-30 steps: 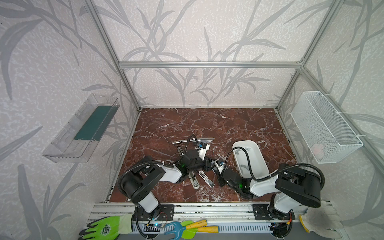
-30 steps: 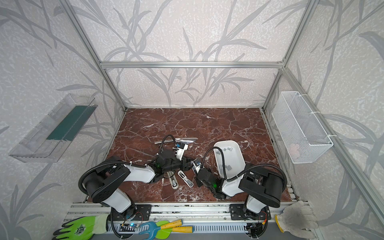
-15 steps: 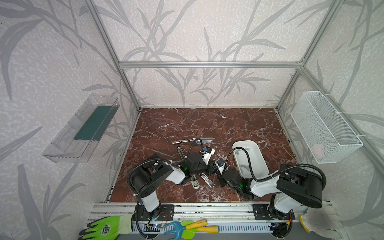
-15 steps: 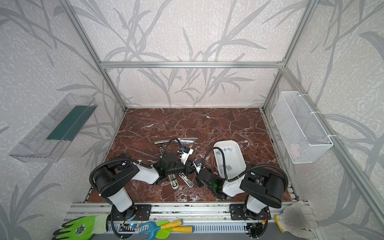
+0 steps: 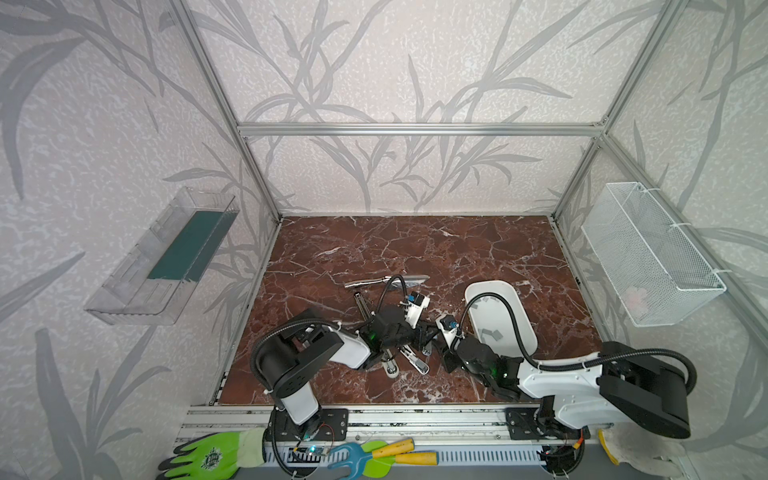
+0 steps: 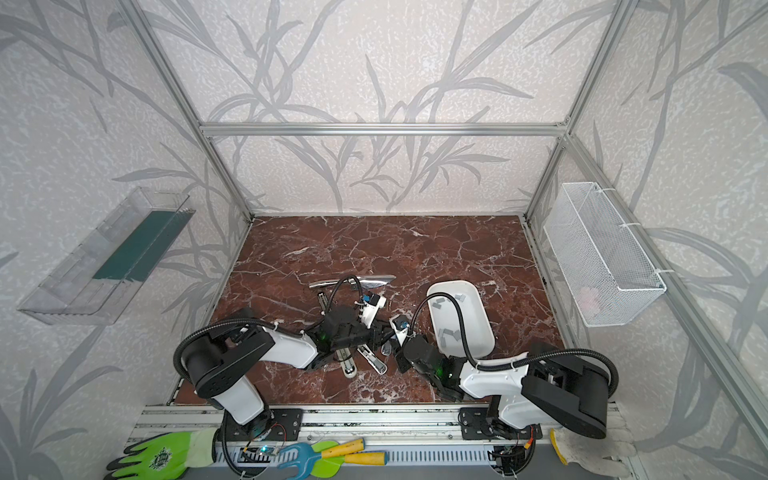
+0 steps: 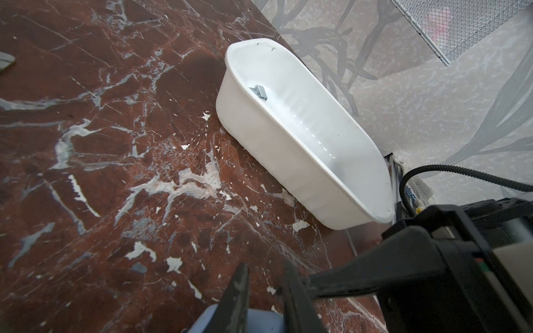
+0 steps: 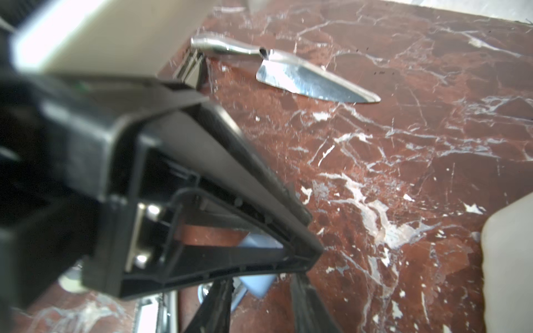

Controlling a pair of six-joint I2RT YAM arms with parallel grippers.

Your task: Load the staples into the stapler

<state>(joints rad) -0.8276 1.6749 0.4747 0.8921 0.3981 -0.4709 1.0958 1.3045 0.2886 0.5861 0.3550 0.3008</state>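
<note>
Several grey staples (image 5: pixel 491 333) lie loose in the white tub (image 5: pixel 515 307), which sits right of centre on the marble table (image 5: pixel 415 249) in both top views. Just left of the tub, my left gripper (image 7: pixel 265 268) is clamped on a pale blue stapler (image 7: pixel 210 320). My right gripper (image 8: pixel 261 291) meets it nearly tip to tip, fingers apart, gripping nothing. Two more staplers (image 5: pixel 390 368) lie close by, with a metal trowel (image 8: pixel 302 77) further back.
</note>
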